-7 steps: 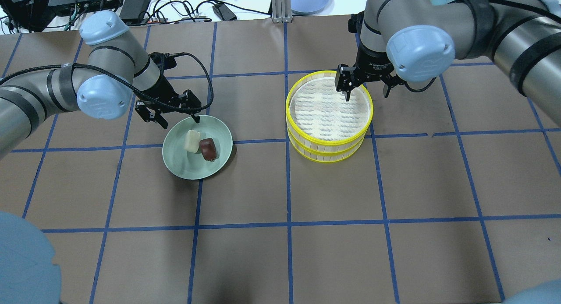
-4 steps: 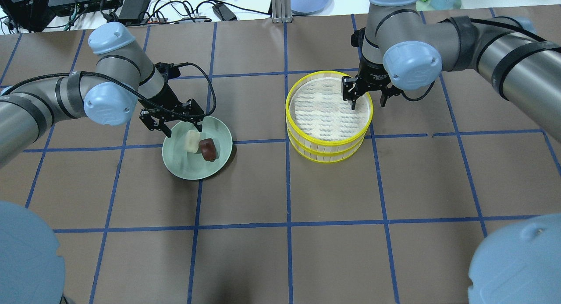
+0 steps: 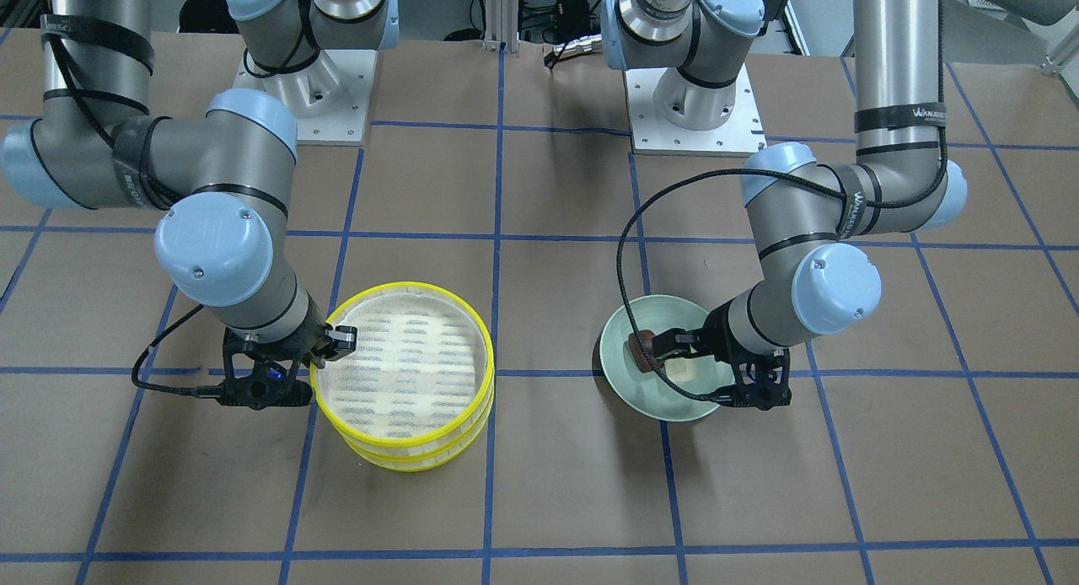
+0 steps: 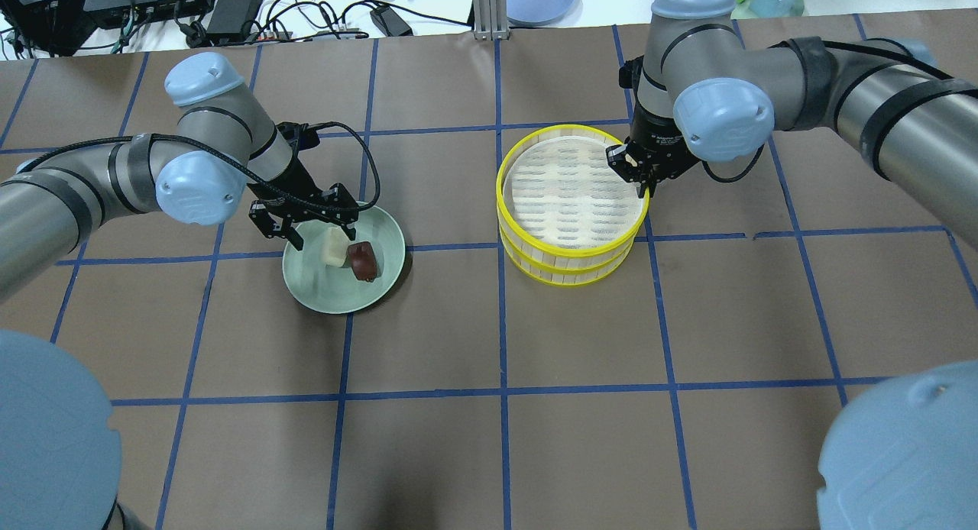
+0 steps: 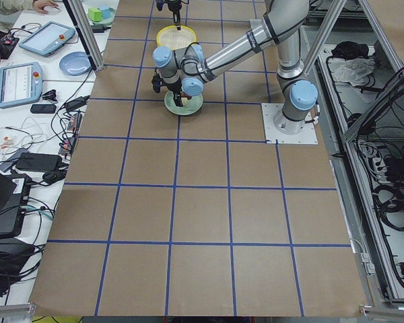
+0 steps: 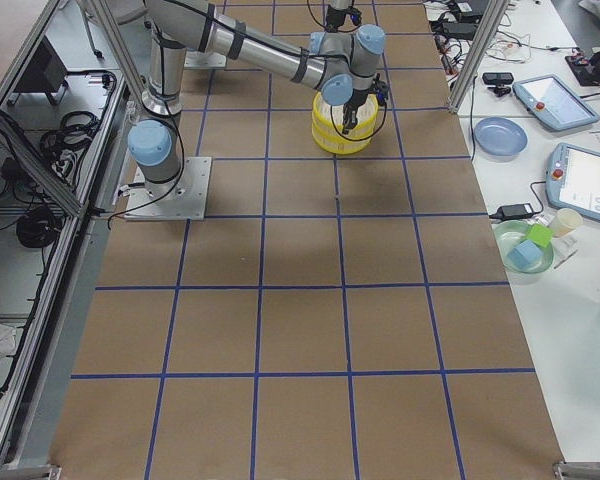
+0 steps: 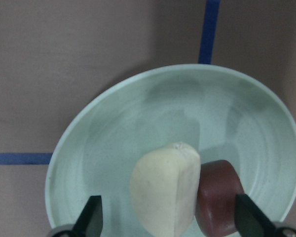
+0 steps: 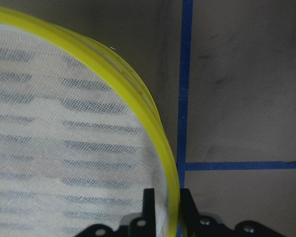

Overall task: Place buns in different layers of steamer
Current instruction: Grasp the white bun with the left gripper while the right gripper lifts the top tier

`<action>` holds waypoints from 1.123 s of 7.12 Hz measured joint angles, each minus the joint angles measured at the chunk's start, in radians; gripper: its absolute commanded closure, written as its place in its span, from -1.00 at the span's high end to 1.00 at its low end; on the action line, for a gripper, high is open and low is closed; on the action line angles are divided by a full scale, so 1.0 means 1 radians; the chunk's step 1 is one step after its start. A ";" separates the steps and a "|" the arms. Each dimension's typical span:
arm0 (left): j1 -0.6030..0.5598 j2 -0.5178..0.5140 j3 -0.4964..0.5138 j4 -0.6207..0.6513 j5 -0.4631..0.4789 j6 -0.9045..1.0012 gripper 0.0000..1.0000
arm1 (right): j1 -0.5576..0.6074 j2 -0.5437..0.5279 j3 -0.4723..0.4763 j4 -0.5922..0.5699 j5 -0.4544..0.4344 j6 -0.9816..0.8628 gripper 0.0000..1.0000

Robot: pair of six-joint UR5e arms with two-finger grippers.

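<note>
1. On the table (image 4: 581,339), in the left half of the overhead view: pale green plate (image 4: 328,295) with both buns lying in it, touching side by side. These are the cream bun (image 4: 334,247) and the reddish-brown bun (image 4: 363,259).
2. Low over that plate: left gripper (image 4: 324,237), fingers spread wide, released, grasping nothing.
3. In the left wrist view, straddles both buns. One fingertip apart from the cream bun, the other just beside the reddish-brown bun.
4. Well apart from the plate, toward the right arm: top steamer tray (image 4: 565,198) stacked on lower steamer tray (image 4: 569,275). Yellow rims lined up, white mesh showing.
5. At the top tray's edge nearest the right arm: right gripper (image 4: 646,180), still closing on the yellow rim. One finger inside the wall, one outside.
6. Both buns on the plate, not yet in either tray.
</note>
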 measured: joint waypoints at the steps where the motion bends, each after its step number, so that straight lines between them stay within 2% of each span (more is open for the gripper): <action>1: 0.000 -0.004 0.000 0.003 0.001 0.003 0.06 | 0.000 -0.014 -0.002 0.004 -0.002 0.000 -0.79; 2: 0.000 -0.006 0.000 0.004 0.002 0.006 -0.10 | -0.002 -0.042 -0.005 0.017 -0.002 -0.002 -0.79; 5: 0.001 -0.007 0.000 0.006 0.001 0.010 -0.13 | -0.067 -0.133 -0.019 0.106 0.000 -0.046 -0.79; 7: 0.002 -0.007 0.000 0.006 0.000 0.011 -0.86 | -0.200 -0.161 -0.021 0.134 -0.001 -0.158 -0.79; 8: 0.002 -0.007 0.000 0.006 0.000 0.013 -1.00 | -0.280 -0.168 -0.021 0.149 -0.002 -0.237 -0.79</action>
